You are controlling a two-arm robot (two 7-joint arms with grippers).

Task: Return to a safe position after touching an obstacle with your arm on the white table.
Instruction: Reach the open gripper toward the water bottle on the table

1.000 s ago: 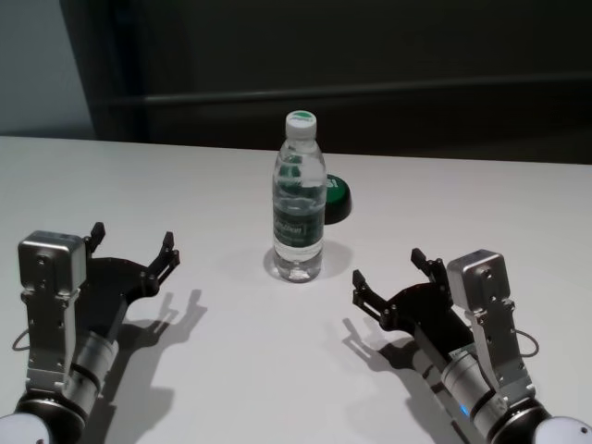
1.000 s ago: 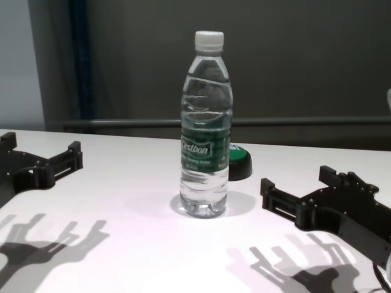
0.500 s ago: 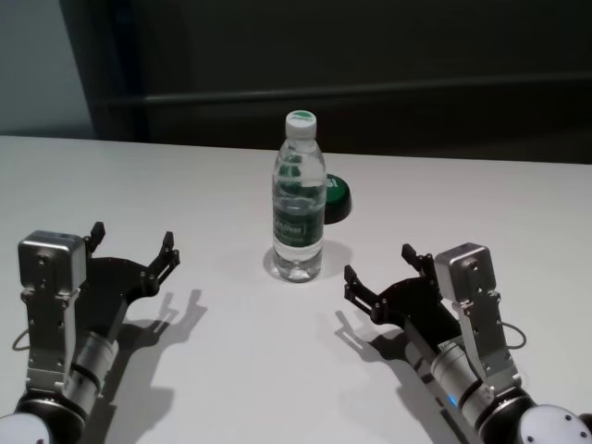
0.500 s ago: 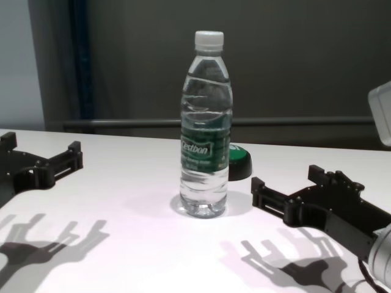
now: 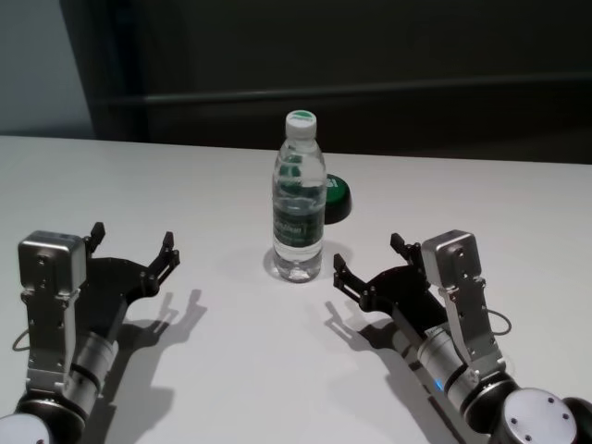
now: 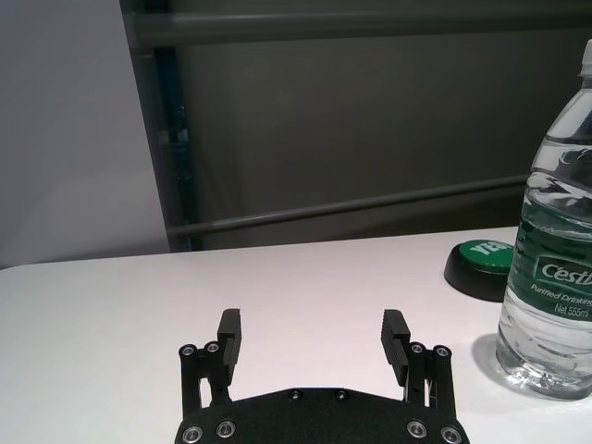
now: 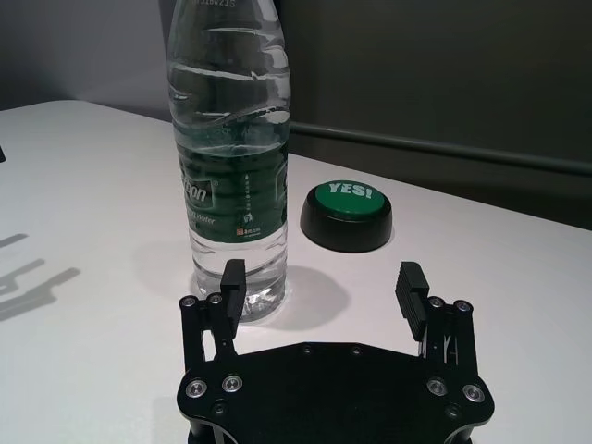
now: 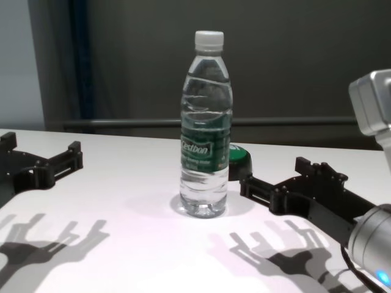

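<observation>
The obstacle, a clear water bottle (image 5: 298, 217) with a white cap and dark green label, stands upright mid-way across the white table (image 5: 185, 185). My right gripper (image 5: 367, 252) is open and empty just right of the bottle's base, a small gap showing between its nearer fingertip and the bottle. In the right wrist view the bottle (image 7: 233, 157) rises just beyond one finger of that gripper (image 7: 322, 274). My left gripper (image 5: 132, 239) is open and empty, parked low at the left, well away from the bottle (image 6: 555, 268).
A low green push-button (image 5: 337, 196) on a black base sits just behind and right of the bottle, beyond my right gripper's fingers. The table's far edge meets a dark wall with a horizontal rail.
My right arm has moved left and forward, bringing its open gripper close to the bottle's base. The bottle and my left arm have not moved.
</observation>
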